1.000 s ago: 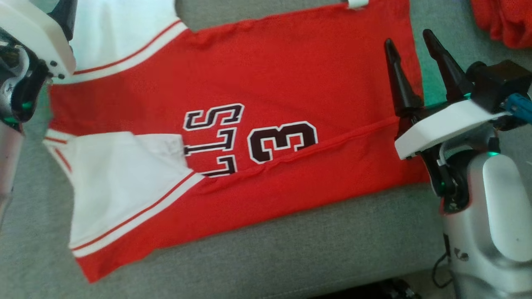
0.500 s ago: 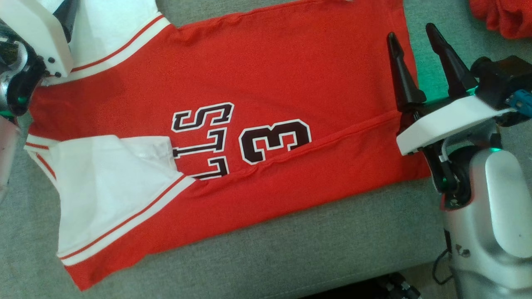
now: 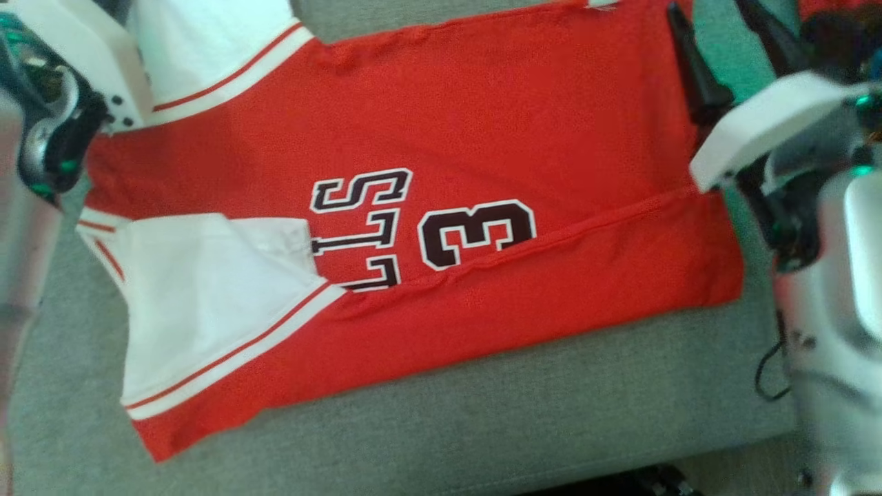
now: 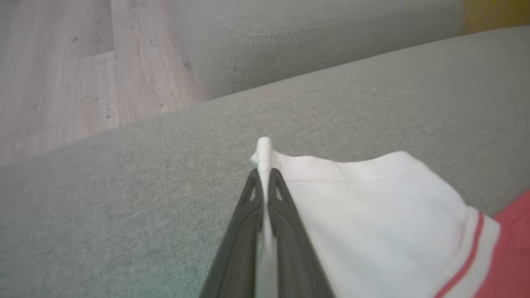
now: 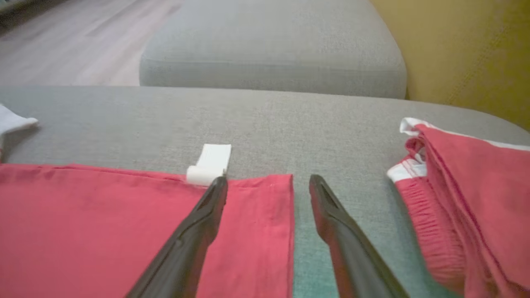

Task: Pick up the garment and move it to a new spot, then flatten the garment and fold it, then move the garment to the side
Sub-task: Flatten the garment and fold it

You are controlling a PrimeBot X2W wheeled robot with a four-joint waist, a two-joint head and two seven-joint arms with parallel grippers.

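I am watching the red jersey (image 3: 482,138) lying spread flat on the grey sofa cushion (image 3: 482,399), its number and lettering facing up and its near long side folded over. My left tool (image 4: 263,176) is clamping together on the edge of the jersey's white sleeve (image 4: 364,207), with a fold of cloth sticking up between the tips. My right tool (image 5: 268,180) is hanging with its fingers apart across the jersey's hem corner: one finger over the red cloth beside a white tag (image 5: 210,163), the other over bare cushion. I cannot tell whether either right finger is touching. A second red garment (image 5: 468,198) with white trim is lying bunched just right of that tool, apart from the jersey. A further grey cushion (image 5: 273,54) and a wooden floor (image 4: 62,62) are showing beyond.
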